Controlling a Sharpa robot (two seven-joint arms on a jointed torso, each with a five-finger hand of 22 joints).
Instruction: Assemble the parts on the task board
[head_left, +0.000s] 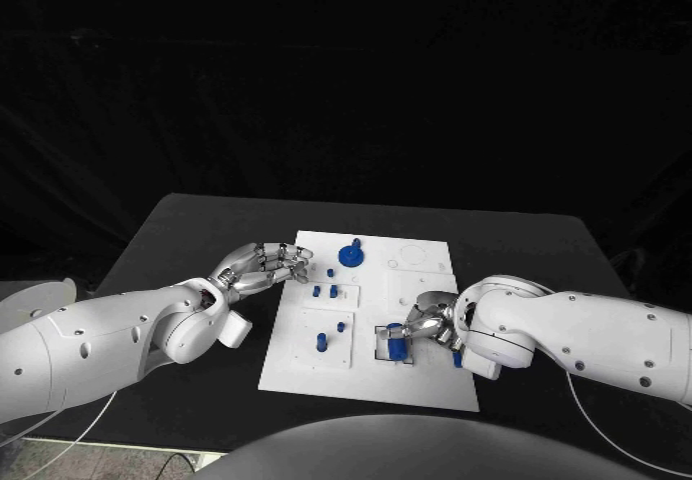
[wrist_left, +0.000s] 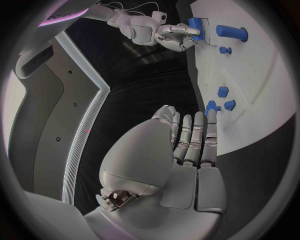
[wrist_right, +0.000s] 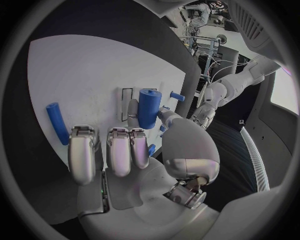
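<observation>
The white task board (head_left: 369, 372) lies in the middle of the table. My right hand (head_left: 436, 320) pinches a horizontal blue cylinder (head_left: 395, 343) between thumb and finger, over a rectangular recess (wrist_right: 127, 101) near the board's front right. The right wrist view shows this cylinder (wrist_right: 149, 108) lying on its side. A second blue cylinder (wrist_right: 56, 122) lies flat on the board beside that hand. My left hand (head_left: 267, 265) hovers at the board's left edge, fingers straight and together (wrist_left: 195, 135), holding nothing. Its tips are close to two small blue parts (head_left: 326, 291).
A larger blue part with a knob (head_left: 351, 256) stands near the board's far edge. Two small blue pegs (head_left: 332, 334) stand in the left front plate. A round outline (head_left: 411, 255) marks the far right corner. Black table (head_left: 202, 240) surrounds the board.
</observation>
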